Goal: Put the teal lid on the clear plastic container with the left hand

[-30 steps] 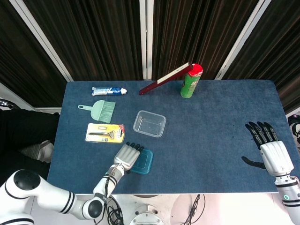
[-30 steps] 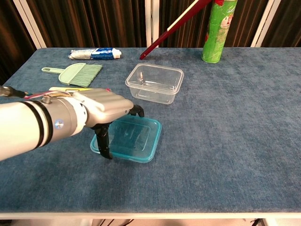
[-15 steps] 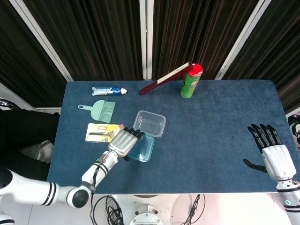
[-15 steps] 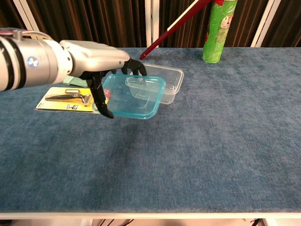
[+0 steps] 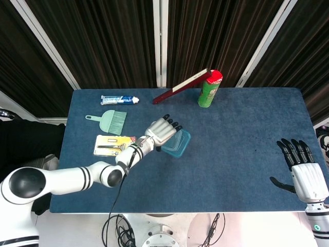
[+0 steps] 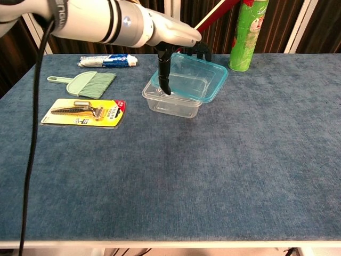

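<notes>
Chest view: my left hand [image 6: 178, 45] grips the teal lid [image 6: 197, 80], held tilted over the clear plastic container [image 6: 170, 101], offset toward its far right. Head view: right hand [image 5: 304, 175] empty, fingers spread, near table edge.

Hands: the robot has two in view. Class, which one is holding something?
The left hand holds the teal lid above the clear plastic container. The right hand, at the table's far right edge, has spread fingers and holds nothing.
</notes>
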